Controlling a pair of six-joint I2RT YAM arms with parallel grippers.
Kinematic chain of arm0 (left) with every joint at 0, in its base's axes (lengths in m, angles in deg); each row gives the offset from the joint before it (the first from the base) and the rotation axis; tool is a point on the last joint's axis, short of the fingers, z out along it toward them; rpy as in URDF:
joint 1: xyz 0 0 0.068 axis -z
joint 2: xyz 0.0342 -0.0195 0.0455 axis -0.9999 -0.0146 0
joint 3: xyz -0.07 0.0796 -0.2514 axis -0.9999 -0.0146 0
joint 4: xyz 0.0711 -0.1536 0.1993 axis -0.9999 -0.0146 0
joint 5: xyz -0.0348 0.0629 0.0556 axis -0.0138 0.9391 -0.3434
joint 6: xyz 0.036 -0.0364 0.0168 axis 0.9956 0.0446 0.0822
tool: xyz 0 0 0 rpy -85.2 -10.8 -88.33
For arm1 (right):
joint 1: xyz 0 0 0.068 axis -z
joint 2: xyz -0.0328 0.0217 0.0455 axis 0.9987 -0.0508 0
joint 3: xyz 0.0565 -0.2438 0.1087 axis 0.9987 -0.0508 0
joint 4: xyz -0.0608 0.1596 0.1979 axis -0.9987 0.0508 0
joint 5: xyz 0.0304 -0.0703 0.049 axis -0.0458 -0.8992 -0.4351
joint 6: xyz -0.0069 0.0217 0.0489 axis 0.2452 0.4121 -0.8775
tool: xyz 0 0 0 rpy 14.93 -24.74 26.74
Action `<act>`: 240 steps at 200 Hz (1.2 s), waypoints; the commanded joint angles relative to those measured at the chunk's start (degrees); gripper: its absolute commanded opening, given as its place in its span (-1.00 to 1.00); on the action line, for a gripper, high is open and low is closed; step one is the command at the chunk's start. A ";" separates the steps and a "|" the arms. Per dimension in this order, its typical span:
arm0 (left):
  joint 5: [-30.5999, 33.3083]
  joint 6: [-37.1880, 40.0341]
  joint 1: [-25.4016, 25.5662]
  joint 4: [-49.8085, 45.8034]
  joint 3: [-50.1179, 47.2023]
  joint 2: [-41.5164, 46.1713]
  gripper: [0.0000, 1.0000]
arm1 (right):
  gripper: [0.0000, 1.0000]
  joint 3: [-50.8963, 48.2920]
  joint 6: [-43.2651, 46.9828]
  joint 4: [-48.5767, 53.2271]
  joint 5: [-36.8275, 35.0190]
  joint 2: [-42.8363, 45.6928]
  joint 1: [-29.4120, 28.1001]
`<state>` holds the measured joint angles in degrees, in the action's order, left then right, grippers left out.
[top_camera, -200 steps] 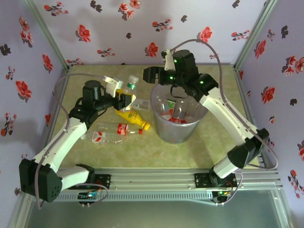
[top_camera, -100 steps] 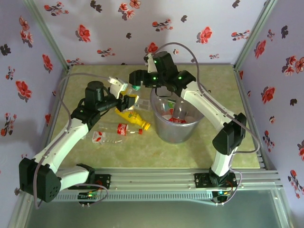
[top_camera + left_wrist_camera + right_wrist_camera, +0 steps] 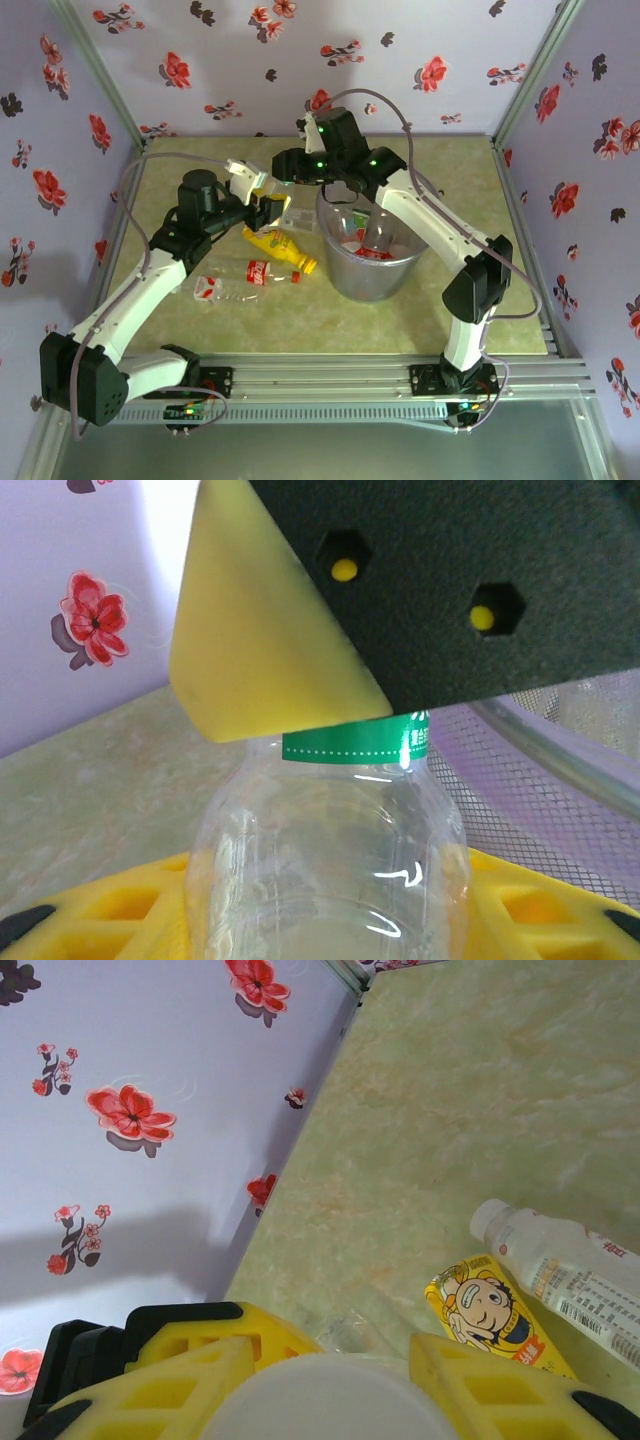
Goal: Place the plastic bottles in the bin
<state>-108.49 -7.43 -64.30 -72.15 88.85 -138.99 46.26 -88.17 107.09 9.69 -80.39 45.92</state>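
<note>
clear bottle (image 3: 330, 850) up just left of bin (image 3: 372, 282), left claw (image 3: 268, 208) clenched on its body, right claw (image 3: 285, 176) clamped on its white cap – likely a handover so right arm can drop it in; yellow bottle (image 3: 280, 247) lies on bench (image 3: 450, 300) left of bin

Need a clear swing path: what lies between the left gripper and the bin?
The white-label bottle, lying on the table between the left gripper and the bin, seen in the top view.
</note>
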 commanded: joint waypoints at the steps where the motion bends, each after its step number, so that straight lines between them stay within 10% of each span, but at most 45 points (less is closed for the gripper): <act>1: 1.24 -0.72 0.27 1.37 0.86 0.78 0.05 | -0.49 2.58 -0.16 0.33 -0.68 0.02 -0.14; 24: 1.76 -1.58 0.23 -1.13 1.40 1.75 0.99 | -0.55 2.58 0.66 -0.70 -1.91 0.52 -0.06; 122: 3.56 -13.78 0.23 -10.57 -3.29 11.38 0.99 | -0.69 8.56 4.83 -3.34 -6.34 7.95 7.17; 240: 17.87 -30.84 -0.78 -17.15 0.18 -4.77 0.97 | -0.94 -6.39 29.93 17.75 -22.95 28.10 13.38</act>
<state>-95.31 -33.22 -64.56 -87.49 85.24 -141.66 44.23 -64.84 120.31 -8.77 -52.79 57.98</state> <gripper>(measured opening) 0.987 0.420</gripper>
